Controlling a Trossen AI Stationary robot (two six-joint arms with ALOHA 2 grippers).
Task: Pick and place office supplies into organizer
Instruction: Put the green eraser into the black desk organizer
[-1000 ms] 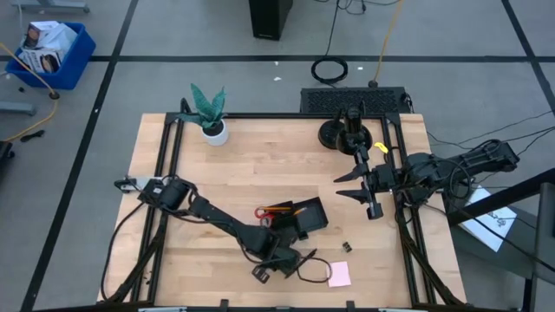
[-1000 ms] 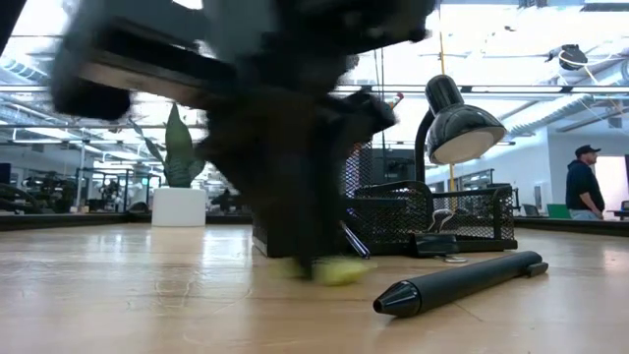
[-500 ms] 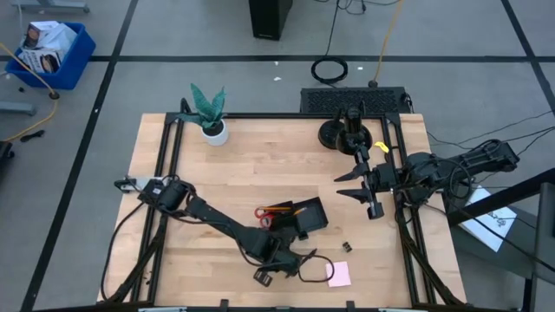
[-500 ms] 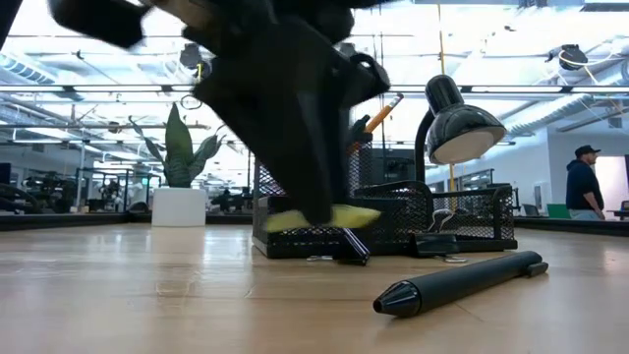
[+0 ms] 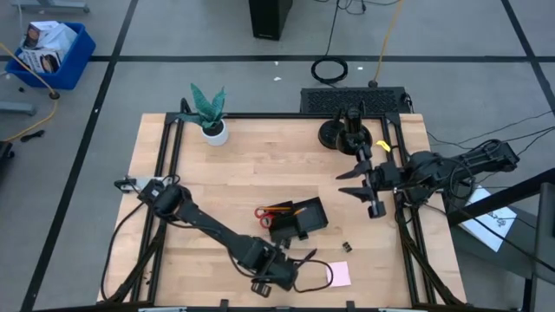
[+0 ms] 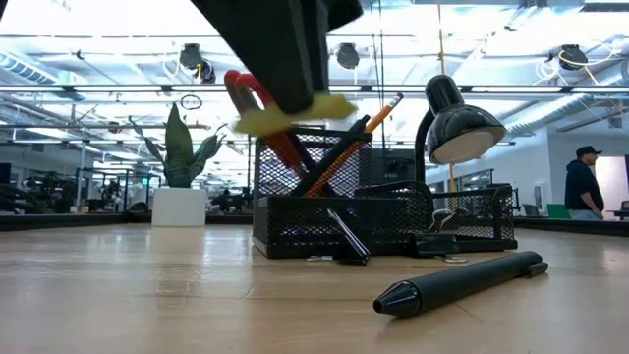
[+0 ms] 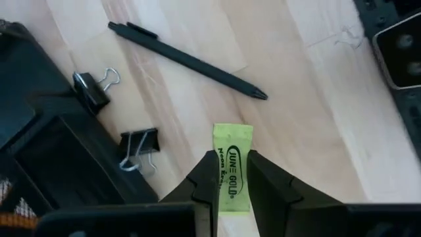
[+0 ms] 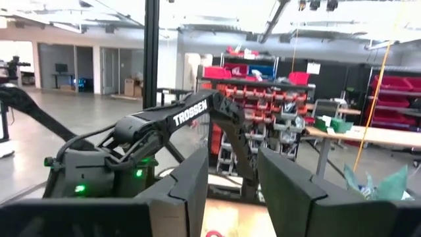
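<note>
The left end effector (image 7: 231, 179) was pinched narrowly on the yellow-green piece (image 7: 232, 161), a small printed slip gripped flat between the two fingers with its free end sticking out beyond them, probably so that it could be dropped cleanly once over a compartment. In the low view the piece (image 6: 292, 111) hung clear of the desk (image 6: 147, 295), lifted above the rim height of the organizer (image 6: 383, 231), which suits a carry over the mesh wall rather than a slide along the wood. From above, that end effector (image 5: 276, 276) sat toward 6 o'clock of the desk, with the organizer (image 5: 299, 221) just beyond it toward 12 o'clock, so the remaining move looked short. The red-handled scissors (image 6: 257, 108) and an orange pencil (image 6: 378, 111) already stood leaning in the organizer's tall mesh section, handles and eraser end up. Still loose on the desk were a black pen (image 7: 187, 60) and two black clips (image 7: 139, 142) near the organizer's base, and the pink sticky-note pad (image 5: 339, 274) toward 5 o'clock. The right end effector (image 5: 357, 184) waited at about 3 o'clock, raised off the desk, its fingers standing apart and holding nothing.
</note>
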